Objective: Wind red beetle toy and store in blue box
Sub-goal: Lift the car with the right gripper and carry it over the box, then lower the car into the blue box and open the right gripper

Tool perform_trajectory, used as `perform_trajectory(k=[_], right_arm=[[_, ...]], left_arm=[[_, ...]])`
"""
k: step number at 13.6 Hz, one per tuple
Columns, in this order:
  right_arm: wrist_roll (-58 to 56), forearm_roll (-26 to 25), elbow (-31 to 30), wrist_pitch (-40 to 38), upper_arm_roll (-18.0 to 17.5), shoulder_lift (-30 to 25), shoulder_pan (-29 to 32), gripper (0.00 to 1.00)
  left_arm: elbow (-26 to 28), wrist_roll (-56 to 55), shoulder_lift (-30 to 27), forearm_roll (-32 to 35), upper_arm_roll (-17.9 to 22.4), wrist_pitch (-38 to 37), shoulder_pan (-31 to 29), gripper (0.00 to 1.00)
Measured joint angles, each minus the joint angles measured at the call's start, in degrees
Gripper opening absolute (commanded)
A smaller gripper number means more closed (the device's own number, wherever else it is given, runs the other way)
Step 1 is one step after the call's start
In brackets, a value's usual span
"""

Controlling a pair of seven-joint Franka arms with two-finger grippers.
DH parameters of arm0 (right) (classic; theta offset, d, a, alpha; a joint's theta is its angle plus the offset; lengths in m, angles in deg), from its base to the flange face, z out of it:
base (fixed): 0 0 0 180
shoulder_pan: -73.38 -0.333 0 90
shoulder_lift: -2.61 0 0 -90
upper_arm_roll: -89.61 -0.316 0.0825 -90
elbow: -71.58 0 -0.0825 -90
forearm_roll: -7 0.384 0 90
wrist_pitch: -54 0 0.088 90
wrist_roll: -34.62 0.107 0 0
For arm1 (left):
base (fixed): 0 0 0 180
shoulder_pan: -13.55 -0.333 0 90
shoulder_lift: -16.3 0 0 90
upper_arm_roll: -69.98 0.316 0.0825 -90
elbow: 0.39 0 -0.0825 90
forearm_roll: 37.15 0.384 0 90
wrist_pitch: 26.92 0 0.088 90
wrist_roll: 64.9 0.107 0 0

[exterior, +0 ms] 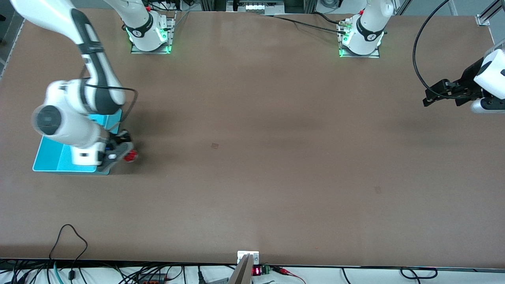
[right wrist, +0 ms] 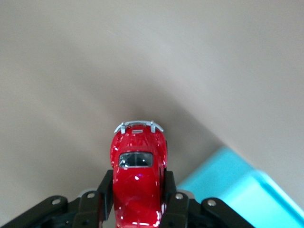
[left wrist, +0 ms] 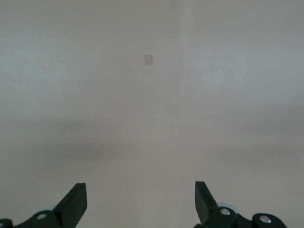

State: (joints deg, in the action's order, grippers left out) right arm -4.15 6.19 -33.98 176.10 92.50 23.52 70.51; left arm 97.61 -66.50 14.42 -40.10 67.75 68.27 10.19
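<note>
Key relation: red beetle toy [right wrist: 138,183] is held in the right gripper [exterior: 125,153], just beside the blue box [exterior: 51,157], at the box's edge toward the counter's middle, so the box lies right next to the toy, toward the right arm's end of the counter [exterior: 252,157]. Right wrist view shows the box corner [right wrist: 237,190] close beside the gripper, w/ the car not yet over the opening as far as I can tell. Toy's long axis points straight out from the gripper, silvery bumper leading, fingers [right wrist: 105,190] clamped on its two flanks, i.e. closed on the car across its width. The car is held well above the counter, not touching it. Right arm is clearly the one to finish; judged next move is a short shift sideways over the box rim, then release. Risk: clipping the box wall w/ the gripper. Left gripper [exterior: 434,94] waits over the counter's left-arm end, well apart from toy & box, jaws spread wide, holding nothing; its wrist view shows only bare counter.
</note>
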Motion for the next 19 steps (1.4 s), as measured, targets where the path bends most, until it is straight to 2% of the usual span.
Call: perform_trajectory(k=[3,7,11,16,18,19], right_arm=[[3.7,0.8,0.3,-1.5,6.9,-1.3,1.5,0.01],[8.2,1.1,-1.7,-2.0,11.6,-1.0,3.2,0.01],[14.0,1.2,-8.7,0.5,12.8,-0.8,3.7,0.0],[17.5,1.2,-19.5,13.6,14.7,-0.8,3.6,0.02],[17.9,1.2,-21.7,16.3,15.1,-0.7,3.7,0.06],[18.1,1.2,-22.3,17.2,15.3,-0.5,3.8,0.16]], left_arm=[[-0.1,0.0,0.0,0.0,-0.1,0.0,0.0,1.0],[-0.1,0.0,0.0,0.0,-0.1,0.0,0.0,1.0],[-0.1,0.0,0.0,0.0,-0.2,0.0,0.0,1.0],[-0.1,0.0,0.0,0.0,-0.3,0.0,0.0,1.0],[-0.1,0.0,0.0,0.0,-0.4,0.0,0.0,1.0],[-0.1,0.0,0.0,0.0,-0.5,0.0,0.0,1.0]])
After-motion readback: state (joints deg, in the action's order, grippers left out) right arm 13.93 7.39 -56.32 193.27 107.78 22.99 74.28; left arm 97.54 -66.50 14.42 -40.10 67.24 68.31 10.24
